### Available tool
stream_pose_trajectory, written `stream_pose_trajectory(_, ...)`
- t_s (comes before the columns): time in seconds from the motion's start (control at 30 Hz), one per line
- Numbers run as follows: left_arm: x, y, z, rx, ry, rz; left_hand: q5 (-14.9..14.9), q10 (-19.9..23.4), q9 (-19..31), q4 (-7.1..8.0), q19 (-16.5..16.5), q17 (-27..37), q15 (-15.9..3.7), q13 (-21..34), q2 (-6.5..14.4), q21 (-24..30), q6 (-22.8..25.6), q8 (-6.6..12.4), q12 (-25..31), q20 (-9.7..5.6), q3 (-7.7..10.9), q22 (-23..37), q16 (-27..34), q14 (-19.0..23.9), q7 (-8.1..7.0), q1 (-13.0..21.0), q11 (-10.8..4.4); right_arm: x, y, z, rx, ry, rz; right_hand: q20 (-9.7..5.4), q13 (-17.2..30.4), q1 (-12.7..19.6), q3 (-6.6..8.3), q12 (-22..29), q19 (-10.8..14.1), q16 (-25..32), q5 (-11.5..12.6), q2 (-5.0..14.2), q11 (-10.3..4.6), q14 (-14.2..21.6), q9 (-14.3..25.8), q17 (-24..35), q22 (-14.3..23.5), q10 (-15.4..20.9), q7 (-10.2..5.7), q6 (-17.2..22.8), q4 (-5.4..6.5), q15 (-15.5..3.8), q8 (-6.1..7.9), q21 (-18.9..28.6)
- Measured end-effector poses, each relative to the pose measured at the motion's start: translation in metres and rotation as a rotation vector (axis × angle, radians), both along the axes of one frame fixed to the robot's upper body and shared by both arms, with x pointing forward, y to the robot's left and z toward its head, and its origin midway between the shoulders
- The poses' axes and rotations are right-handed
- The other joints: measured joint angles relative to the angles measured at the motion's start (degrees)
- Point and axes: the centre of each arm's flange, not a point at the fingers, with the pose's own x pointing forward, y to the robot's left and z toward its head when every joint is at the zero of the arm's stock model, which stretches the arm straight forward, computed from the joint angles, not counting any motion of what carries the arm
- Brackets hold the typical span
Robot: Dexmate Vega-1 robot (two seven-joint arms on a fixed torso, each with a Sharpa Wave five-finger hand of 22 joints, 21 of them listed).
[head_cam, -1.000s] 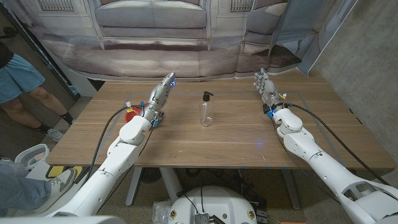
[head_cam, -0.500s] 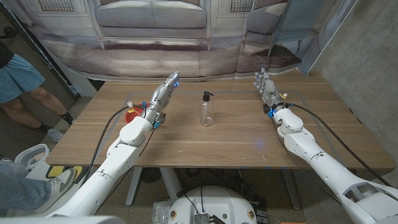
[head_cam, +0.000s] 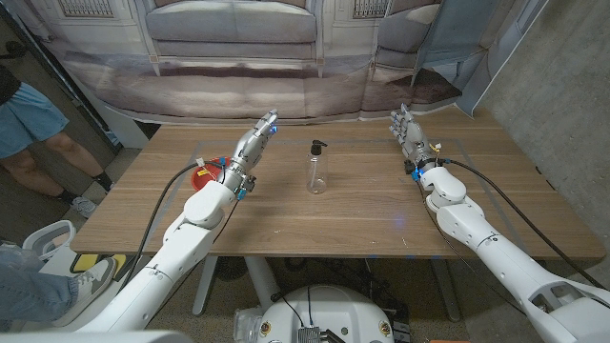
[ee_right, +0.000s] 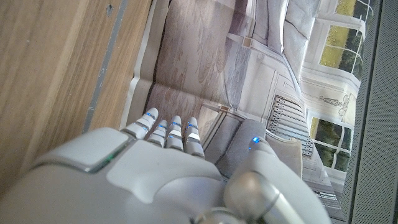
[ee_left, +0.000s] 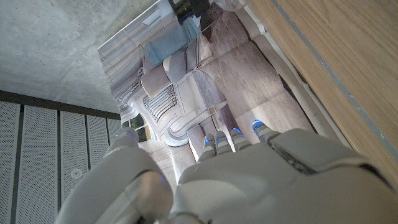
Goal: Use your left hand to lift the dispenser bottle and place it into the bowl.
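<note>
Head view. Surface point(head_cam: 315, 224): wooden, spanning the middle of the frame. Bottle point(head_cam: 316, 170): clear, black pump top, standing upright at centre frame, long axis vertical, pump uppermost; the nozzle's heading is too small to tell. It stands free, touched by nothing. Bowl point(head_cam: 200, 175): red, visible at left-centre, partly hidden behind the left wrist; well apart from the bottle. Left hand point(head_cam: 252, 143): left of the bottle and near it, above the surface, fingers straight, close together and reaching toward the upper right of the frame; it holds nothing. Judged to be placed for an approach to the bottle, the grasp not yet made. Right hand point(head_cam: 408, 132): upper right, near the far edge of the surface, fingers extended upward in the frame, nothing in it; well apart from the bottle, judged to be parked since the task gives it no part. Person point(head_cam: 33, 143): bare legs and blue shorts at the left edge, off the surface.

Left wrist view. Left hand point(ee_left: 249, 180): back of the hand in the lower part, fingertips point(ee_left: 258, 129) straight, blue-lit, nothing between them. Surface point(ee_left: 336, 56): wood at the upper right.

Right wrist view. Right hand point(ee_right: 155, 174): back in the lower part, fingers straight and together, thumb apart, empty. Surface point(ee_right: 56, 74): wood at the left.
</note>
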Motion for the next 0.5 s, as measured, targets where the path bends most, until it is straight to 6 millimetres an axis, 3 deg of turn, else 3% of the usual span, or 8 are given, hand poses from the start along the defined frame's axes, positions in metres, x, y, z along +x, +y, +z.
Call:
stream_pose_trajectory(0.13, -0.002, -0.001, -0.001, 0.003, -0.007, -0.002, 0.00, -0.25, 0.00, -0.22, 0.00, 0.00, 0.08, 0.00, -0.20, 0.00, 0.00, 0.01, 0.00, 0.00, -0.22, 0.00, 0.00, 0.08, 0.00, 0.20, 0.25, -0.001, 0.000, 0.000, -0.002, 0.000, 0.000, 0.00, 0.00, 0.00, 0.00, 0.00, 0.00, -0.25, 0.00, 0.00, 0.00, 0.00, 0.00, 0.00, 0.00, 0.00, 0.00, 0.00, 0.00, 0.00, 0.00, 0.00)
stream_pose_trajectory(0.5, -0.010, -0.003, -0.002, 0.011, -0.038, 0.002, 0.00, -0.11, -0.01, -0.92, 0.30, 0.00, 0.90, 0.00, -0.63, 0.00, -0.43, 0.01, 0.00, 1.74, -0.45, 0.00, 0.00, 0.01, -0.01, 1.09, 0.73, -0.005, 0.000, 0.001, -0.008, -0.007, 0.002, 0.00, -0.01, 0.00, -0.24, 0.00, 0.00, -0.27, 0.00, 0.00, 0.00, 0.13, 0.00, 0.00, 0.29, 0.00, 0.00, 0.00, -0.24, 0.13, 0.00, 0.00)
